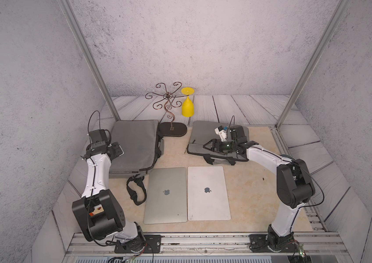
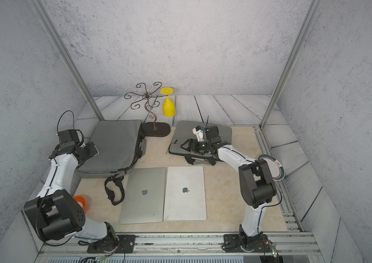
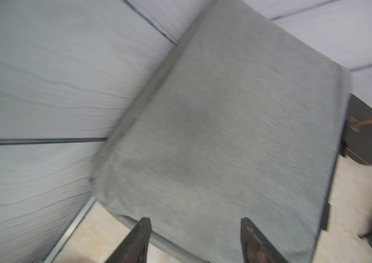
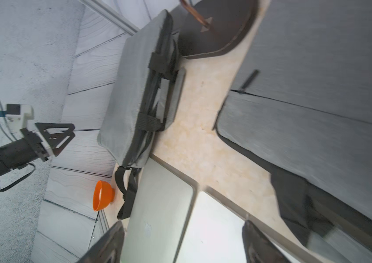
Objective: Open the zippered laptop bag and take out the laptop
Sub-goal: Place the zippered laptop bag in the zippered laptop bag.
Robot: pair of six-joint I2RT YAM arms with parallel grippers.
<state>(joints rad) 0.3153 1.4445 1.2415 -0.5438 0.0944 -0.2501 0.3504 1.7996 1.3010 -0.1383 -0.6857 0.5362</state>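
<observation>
We're seeing darker laptop (image 1: 165, 205) and paler laptop (image 1: 207, 205) lying closed, side by side on the table (image 1: 253, 200), outside the large bag (image 1: 135, 145) and small bag (image 1: 203, 129). Left gripper (image 3: 194, 219) and right gripper (image 4: 183, 223) are hanging over the bags, jaws spread, holding nothing. We're judging removal done.

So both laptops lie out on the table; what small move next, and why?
Probably draw both arms back. The grey laptop and white laptop lie shut on the table, outside the left bag and right bag; left gripper and right gripper are open, holding nothing.
</observation>
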